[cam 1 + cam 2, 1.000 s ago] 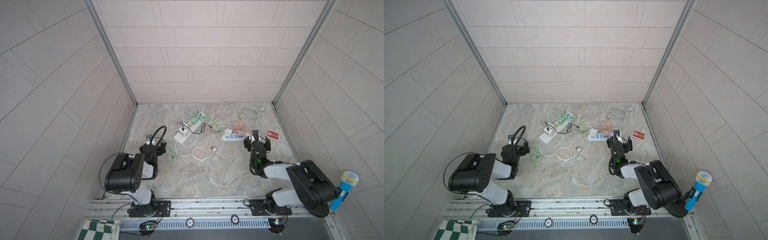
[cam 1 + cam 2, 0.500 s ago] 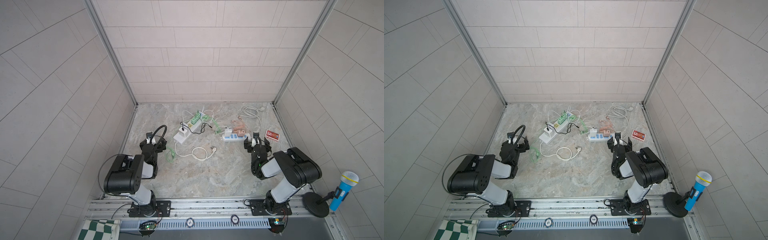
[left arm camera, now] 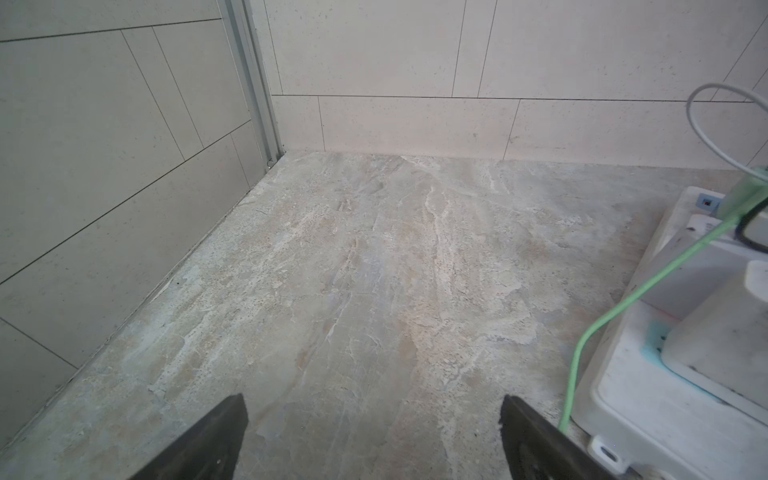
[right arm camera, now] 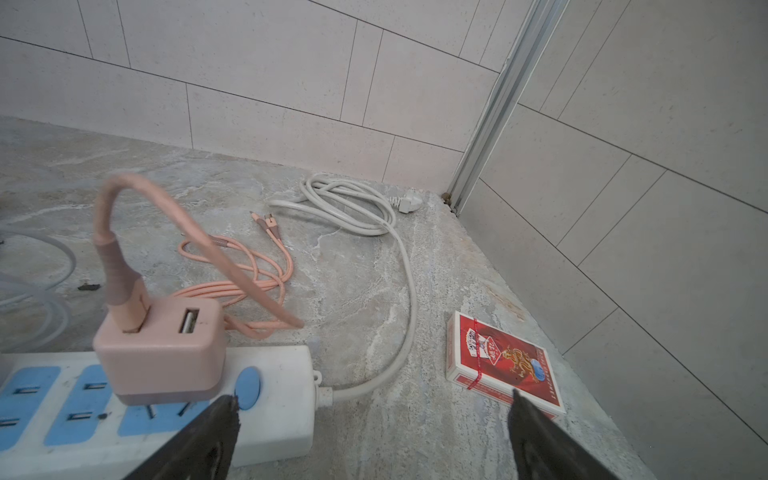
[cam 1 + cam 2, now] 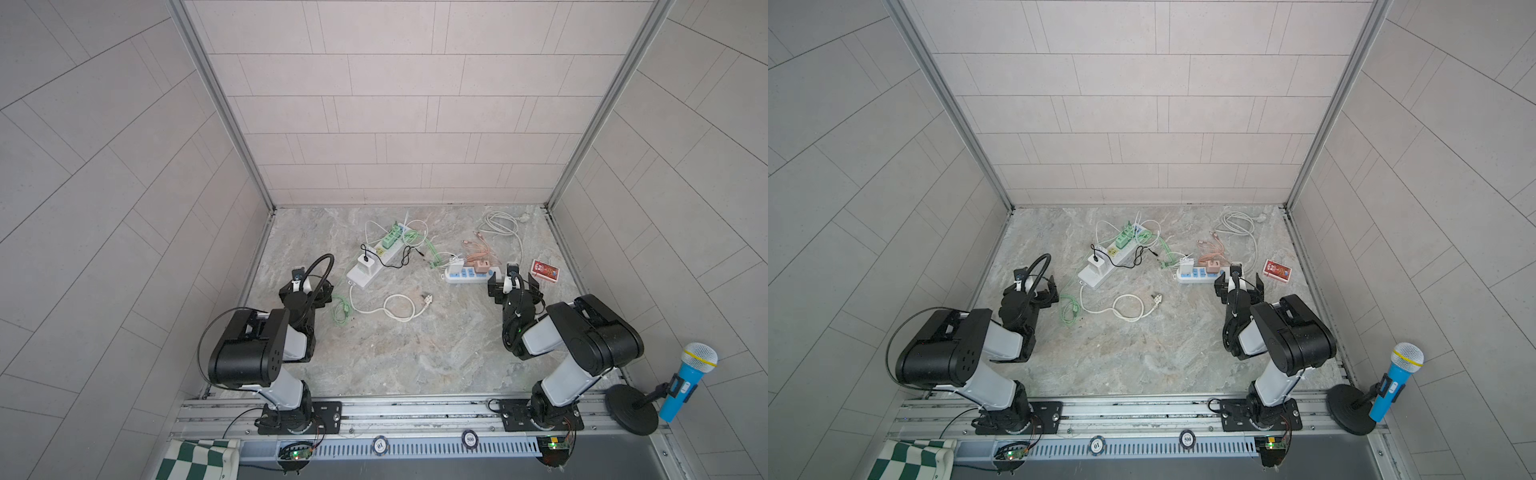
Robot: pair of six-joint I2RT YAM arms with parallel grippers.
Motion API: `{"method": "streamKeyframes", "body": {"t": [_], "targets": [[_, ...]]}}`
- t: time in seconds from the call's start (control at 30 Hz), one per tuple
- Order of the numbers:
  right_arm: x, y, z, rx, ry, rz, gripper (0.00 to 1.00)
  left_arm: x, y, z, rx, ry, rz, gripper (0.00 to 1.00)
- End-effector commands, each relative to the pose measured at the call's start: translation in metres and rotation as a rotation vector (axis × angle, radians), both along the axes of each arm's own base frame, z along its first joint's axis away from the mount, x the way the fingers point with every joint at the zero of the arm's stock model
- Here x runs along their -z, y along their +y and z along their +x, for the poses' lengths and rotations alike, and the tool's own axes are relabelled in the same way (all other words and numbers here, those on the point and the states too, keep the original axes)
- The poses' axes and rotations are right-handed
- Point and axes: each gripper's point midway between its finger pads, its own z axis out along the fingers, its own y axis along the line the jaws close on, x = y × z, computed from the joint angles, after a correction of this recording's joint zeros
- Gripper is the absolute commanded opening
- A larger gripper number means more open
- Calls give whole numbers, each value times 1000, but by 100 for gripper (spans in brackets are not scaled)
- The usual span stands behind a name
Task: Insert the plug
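Left fingers spread, empty, beside white strip; right fingers spread, empty, at blue strip right end. Loose white plug lies on desk, centre, untouched. Likely best: pinch plug body squarely, line prongs to free socket, press straight.

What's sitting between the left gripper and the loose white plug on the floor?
In both top views: a coiled green cable nearer the left gripper, then the looped white cord leading to the plug.
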Motion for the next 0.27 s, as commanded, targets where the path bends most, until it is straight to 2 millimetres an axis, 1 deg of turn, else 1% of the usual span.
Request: {"method": "streamKeyframes", "body": {"t": [0.0, 0.1, 0.17, 0.23], "targets": [[-6, -1, 0, 1, -21, -4, 99, -11, -3, 7, 12, -39, 5, 100], [-6, -1, 0, 1, -23, -3, 99, -5, -4, 17, 10, 28, 14, 100], [-5, -1, 0, 0, -21, -4, 99, -1, -5, 25, -10, 82, 50, 100], [-6, -1, 0, 1, -24, -3, 99, -3, -5, 27, -17, 91, 62, 100]]}}
